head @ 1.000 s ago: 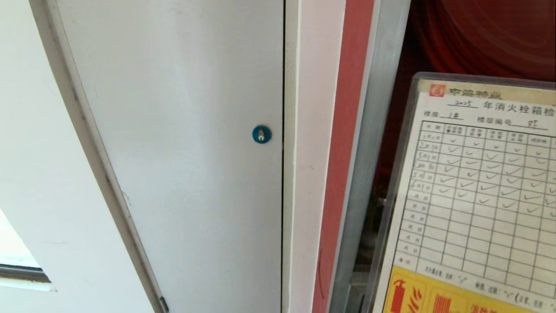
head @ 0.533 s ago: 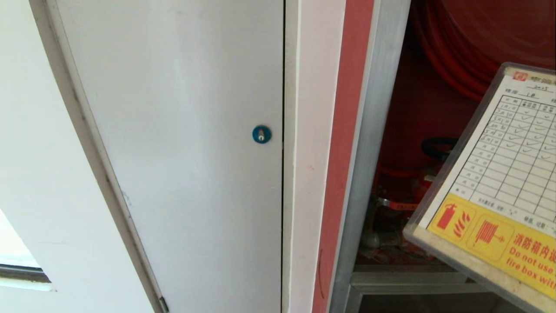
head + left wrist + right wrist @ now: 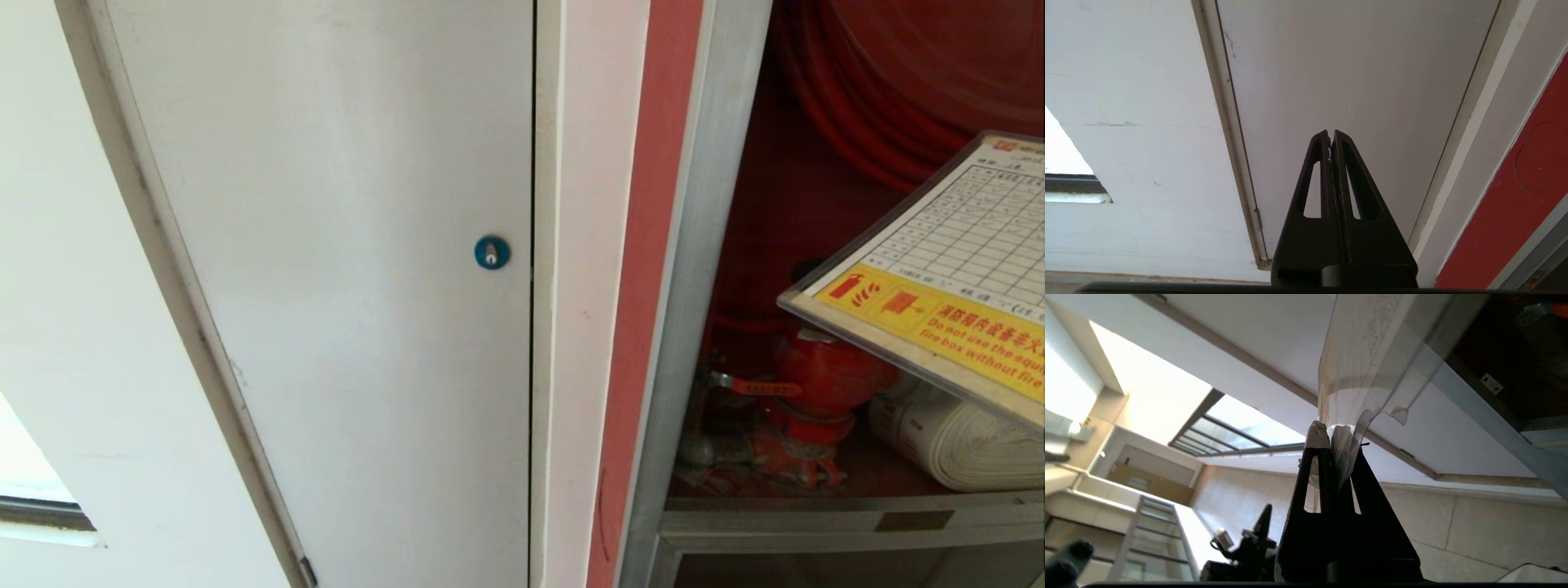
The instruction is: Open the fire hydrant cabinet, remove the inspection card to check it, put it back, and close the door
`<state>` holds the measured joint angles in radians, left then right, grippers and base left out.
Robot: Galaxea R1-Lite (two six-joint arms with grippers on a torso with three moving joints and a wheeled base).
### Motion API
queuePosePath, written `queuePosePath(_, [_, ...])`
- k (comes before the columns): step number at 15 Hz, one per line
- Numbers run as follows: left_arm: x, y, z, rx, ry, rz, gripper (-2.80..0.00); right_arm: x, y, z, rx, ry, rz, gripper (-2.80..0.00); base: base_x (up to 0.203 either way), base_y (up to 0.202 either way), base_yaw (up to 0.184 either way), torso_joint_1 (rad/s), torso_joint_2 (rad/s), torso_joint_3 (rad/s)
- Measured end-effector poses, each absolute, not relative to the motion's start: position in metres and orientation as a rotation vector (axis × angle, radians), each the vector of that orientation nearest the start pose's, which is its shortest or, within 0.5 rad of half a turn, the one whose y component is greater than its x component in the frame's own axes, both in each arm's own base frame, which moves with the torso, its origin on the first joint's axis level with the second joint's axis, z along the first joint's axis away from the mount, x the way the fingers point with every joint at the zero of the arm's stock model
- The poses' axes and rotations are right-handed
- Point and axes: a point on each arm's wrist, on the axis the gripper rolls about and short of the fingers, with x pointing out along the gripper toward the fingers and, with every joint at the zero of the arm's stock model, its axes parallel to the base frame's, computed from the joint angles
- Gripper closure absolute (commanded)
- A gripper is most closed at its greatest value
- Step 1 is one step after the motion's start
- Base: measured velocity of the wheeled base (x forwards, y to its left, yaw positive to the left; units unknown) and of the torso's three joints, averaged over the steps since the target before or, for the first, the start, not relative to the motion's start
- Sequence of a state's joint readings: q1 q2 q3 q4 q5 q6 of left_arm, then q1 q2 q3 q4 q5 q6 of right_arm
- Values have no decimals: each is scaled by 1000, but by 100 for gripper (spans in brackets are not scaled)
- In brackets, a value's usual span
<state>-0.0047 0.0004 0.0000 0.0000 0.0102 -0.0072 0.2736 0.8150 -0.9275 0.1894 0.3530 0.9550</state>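
1. On my right wrist camera, the right gripper (image 3: pixel 1333 435) has its black fingers pressed together on the curled clear edge of the inspection card (image 3: pixel 1367 355), a laminated white sheet that rises straight from the fingertips.
2. In the head view that laminated card (image 3: pixel 955 269), with its black printed grid and yellow warning strip, lies tilted nearly flat in front of the open fire hydrant cabinet (image 3: pixel 702 245), a silver aluminium-framed box with a red edge strip. I cannot see the gripper itself there.
3. Beyond and below the card, inside the red interior, sit a red valve (image 3: pixel 816 384) and a white rolled hose (image 3: pixel 955 441) on the cabinet floor, with the red hose reel (image 3: pixel 898 73) above them.
4. My left gripper (image 3: pixel 1332 136) is parked with its black fingers together, holding nothing, pointing at the plain white panel door (image 3: pixel 1351 73).
5. That white door (image 3: pixel 343 269) carries a blue round lock (image 3: pixel 491 252) and stands just beside the cabinet's frame.
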Motion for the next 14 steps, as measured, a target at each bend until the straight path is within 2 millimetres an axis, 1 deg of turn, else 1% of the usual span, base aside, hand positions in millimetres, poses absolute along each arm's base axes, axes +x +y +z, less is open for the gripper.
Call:
queuePosePath(5, [-23,0,75,-7,0,6,0,79,25,305,1001,416,438,0,0,0,0,0,0,0])
queuePosePath(8, [-23,0,75,-7,0,6,0,92,22,303,1122,448,364,0,0,0,0,0,0,0])
queuePosePath(14, [-23,0,75,-7,0,6,0,119,16,295,1161,478,247,0,0,0,0,0,0,0])
